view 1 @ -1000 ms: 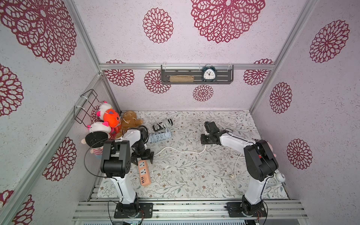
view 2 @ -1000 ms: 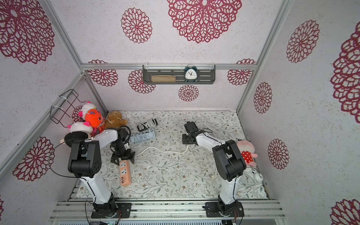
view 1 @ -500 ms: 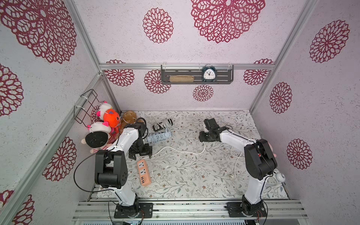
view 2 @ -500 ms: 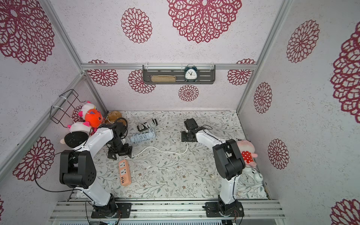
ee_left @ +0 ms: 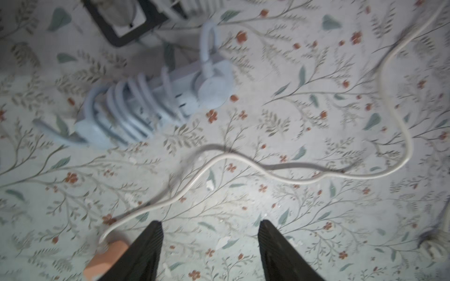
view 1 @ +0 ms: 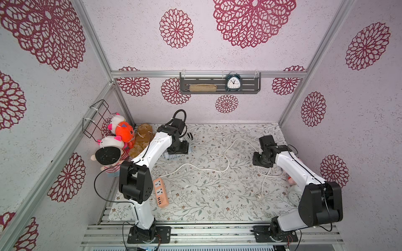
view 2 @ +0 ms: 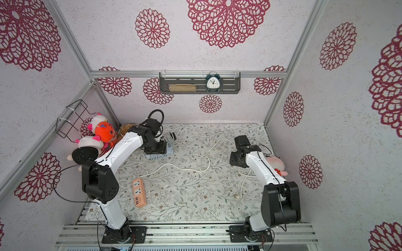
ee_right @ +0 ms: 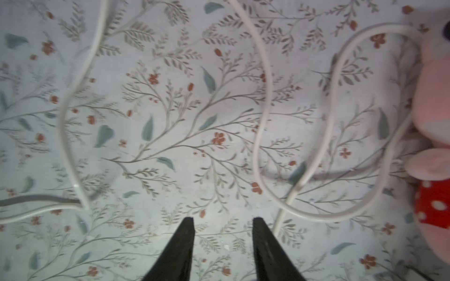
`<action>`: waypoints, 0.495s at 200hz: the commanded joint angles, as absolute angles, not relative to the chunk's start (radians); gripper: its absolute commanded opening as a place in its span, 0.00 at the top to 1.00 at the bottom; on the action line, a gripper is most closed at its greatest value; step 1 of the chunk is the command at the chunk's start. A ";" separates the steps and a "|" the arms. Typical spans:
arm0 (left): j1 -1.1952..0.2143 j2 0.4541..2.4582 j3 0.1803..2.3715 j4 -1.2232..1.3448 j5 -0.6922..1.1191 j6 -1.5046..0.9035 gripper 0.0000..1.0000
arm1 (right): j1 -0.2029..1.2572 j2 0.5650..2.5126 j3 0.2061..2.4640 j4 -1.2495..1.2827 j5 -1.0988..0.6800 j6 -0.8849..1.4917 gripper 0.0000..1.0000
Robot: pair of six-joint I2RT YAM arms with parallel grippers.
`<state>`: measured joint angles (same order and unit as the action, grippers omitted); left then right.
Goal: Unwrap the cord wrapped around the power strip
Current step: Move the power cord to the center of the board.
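Across the floral table [view 1: 217, 206], which is filling the lower half of both top views, two white arms are reaching inward. The left arm [view 1: 152, 152] is stretching toward the upper left of the cloth, and the right arm [view 1: 293, 165] is hanging over its right side. Plush toys [view 1: 121, 134] are crowding against the left wall.

An orange power strip [view 1: 160, 192] is lying at the lower left of the table, well apart from both arms. Its white cord [ee_right: 268, 80] is trailing loose across the middle, so that one is looking finished. A pale blue power strip [ee_left: 155, 97] is lying under the left wrist at the upper left of the table, its own cord still coiling tightly round its body.

The left fingers [ee_left: 146, 248] are standing apart with nothing between them, hovering over bare cloth short of the blue strip. The right fingers [ee_right: 180, 243] are likewise standing apart and empty; a loop of white cord is running just beside one, not between them.

The step in hand is probably the approach to the blue strip. The next move is calling for the left fingers to come down on it, most likely at the round plug [ee_left: 214, 87] sitting at one end. The right arm would then be crossing over to steady the body.
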<state>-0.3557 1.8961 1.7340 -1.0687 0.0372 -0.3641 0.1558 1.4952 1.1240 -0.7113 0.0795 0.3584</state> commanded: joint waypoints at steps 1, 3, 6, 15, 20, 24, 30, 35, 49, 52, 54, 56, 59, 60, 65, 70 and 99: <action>-0.379 1.954 1.768 -1.009 0.069 -0.372 0.35 | 0.170 1.571 1.234 -0.661 0.026 0.343 0.61; -0.380 1.954 1.767 -1.007 0.069 -0.373 0.35 | 0.173 1.582 1.246 -0.656 0.018 0.346 0.59; -0.380 1.954 1.764 -1.004 0.067 -0.372 0.35 | 0.180 1.600 1.266 -0.646 0.006 0.348 0.56; -0.381 1.954 1.749 -0.991 0.055 -0.371 0.35 | 0.211 1.664 1.331 -0.619 -0.004 0.344 0.44; -0.380 1.954 1.740 -0.985 0.041 -0.371 0.35 | 0.232 1.706 1.374 -0.616 0.012 0.340 0.39; -0.380 1.952 1.730 -0.981 0.033 -0.369 0.34 | 0.245 1.744 1.411 -0.622 0.028 0.332 0.35; -0.378 1.945 1.717 -0.977 0.016 -0.369 0.33 | 0.259 1.800 1.475 -0.643 0.052 0.315 0.30; -0.378 1.938 1.705 -0.973 0.006 -0.369 0.32 | 0.264 1.853 1.529 -0.664 0.073 0.303 0.27; -0.376 1.911 1.667 -0.959 -0.016 -0.368 0.30 | 0.259 1.972 1.661 -0.673 0.141 0.274 0.24; -0.375 1.904 1.656 -0.953 -0.023 -0.366 0.30 | 0.258 1.995 1.685 -0.666 0.146 0.265 0.24; -0.375 1.900 1.652 -0.951 -0.024 -0.366 0.29 | 0.258 2.009 1.700 -0.662 0.147 0.258 0.24; -0.374 1.895 1.645 -0.948 -0.026 -0.365 0.29 | 0.255 2.026 1.718 -0.655 0.146 0.253 0.24; -0.375 1.888 1.635 -0.942 -0.028 -0.364 0.29 | 0.254 2.049 1.743 -0.649 0.145 0.247 0.24; -0.374 1.887 1.633 -0.940 -0.028 -0.365 0.29 | 0.254 2.056 1.751 -0.647 0.144 0.245 0.24; -0.374 1.876 1.618 -0.932 -0.025 -0.364 0.29 | 0.252 2.097 1.804 -0.644 0.144 0.238 0.24; -0.372 1.866 1.607 -0.924 -0.021 -0.364 0.29 | 0.250 2.141 1.858 -0.651 0.144 0.232 0.25; -0.370 1.827 1.574 -0.915 -0.017 -0.366 0.29 | 0.237 2.406 2.235 -0.776 0.199 0.210 0.30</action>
